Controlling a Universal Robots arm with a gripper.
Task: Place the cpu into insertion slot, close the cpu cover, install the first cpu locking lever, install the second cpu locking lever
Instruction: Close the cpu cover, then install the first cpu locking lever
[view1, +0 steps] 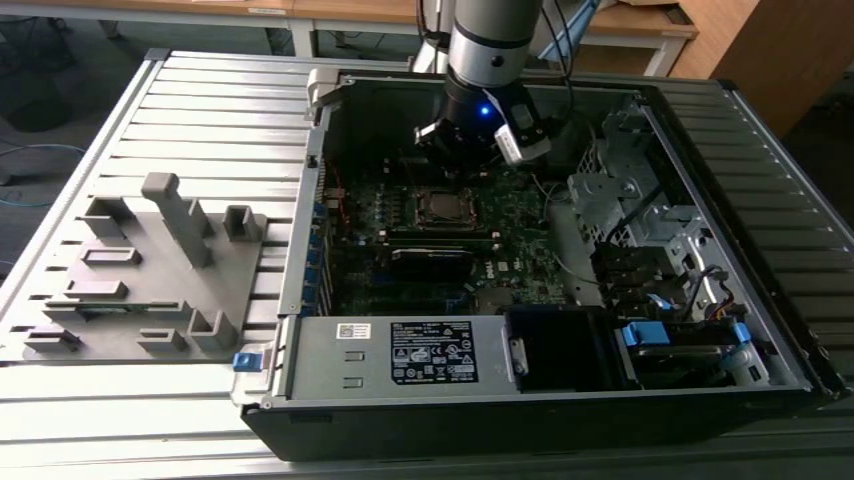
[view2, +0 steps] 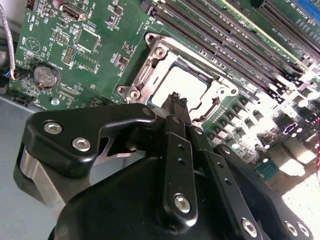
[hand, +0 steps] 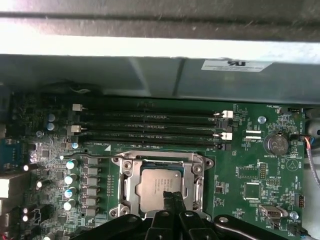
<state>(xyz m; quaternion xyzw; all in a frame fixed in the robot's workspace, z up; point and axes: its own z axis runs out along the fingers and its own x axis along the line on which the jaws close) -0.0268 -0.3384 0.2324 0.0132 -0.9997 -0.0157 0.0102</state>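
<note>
I judged the chip (hand: 158, 188) seated in the socket (hand: 134, 175), the cover (hand: 161, 161) down, my end effector (hand: 172, 196) clenched empty just above it; whether the locking levers were latched, I couldn't tell.

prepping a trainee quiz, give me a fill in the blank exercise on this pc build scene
1. The silvery cpu lies in the insertion ____.
2. The gripper, by the cpu's edge, has its fingers ____.
3. The grey parts holder lies on the exterior view's ____ of the computer case.
Missing words: slot; shut; left.
</note>
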